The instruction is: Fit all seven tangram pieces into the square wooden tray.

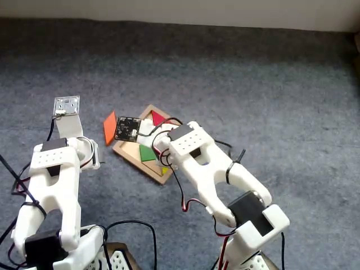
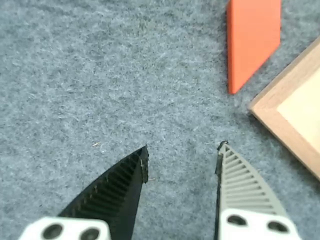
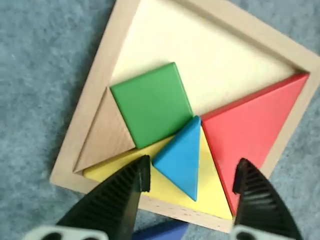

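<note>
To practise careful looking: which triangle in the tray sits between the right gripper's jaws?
The small blue triangle, overlapping the yellow triangle and flanked by the green square and the large red triangle.

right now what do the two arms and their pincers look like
Both are white plastic shells with black motor blocks. The left arm and right arm trail black cables, the right also red ones. The left pincer has one black and one grey ribbed, pointed finger; the right pincer has two black fingers.
</note>
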You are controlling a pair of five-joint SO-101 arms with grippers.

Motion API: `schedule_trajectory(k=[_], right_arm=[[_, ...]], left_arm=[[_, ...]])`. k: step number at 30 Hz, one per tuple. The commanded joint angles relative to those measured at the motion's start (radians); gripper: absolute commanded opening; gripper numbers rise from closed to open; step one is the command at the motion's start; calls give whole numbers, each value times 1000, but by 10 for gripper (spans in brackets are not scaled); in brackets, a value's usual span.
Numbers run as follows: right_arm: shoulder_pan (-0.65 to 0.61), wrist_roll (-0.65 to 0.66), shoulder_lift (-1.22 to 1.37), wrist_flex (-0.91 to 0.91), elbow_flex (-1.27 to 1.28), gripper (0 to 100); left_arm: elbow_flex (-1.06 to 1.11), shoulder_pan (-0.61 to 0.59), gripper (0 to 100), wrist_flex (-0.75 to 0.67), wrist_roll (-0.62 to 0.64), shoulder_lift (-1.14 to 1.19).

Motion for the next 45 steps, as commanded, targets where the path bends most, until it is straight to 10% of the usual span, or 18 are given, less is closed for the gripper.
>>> schedule_trajectory(k=[1,24,45], right_arm=[[-12,8,-30,25,-76,293],[87,-559,-125,300,-170,45],[145,-582,211,280,-415,41]], left_arm=[[-1,21,231,-12,3,-33],[-1,21,231,-11,3,-33],[-1,21,231,-11,3,-33]])
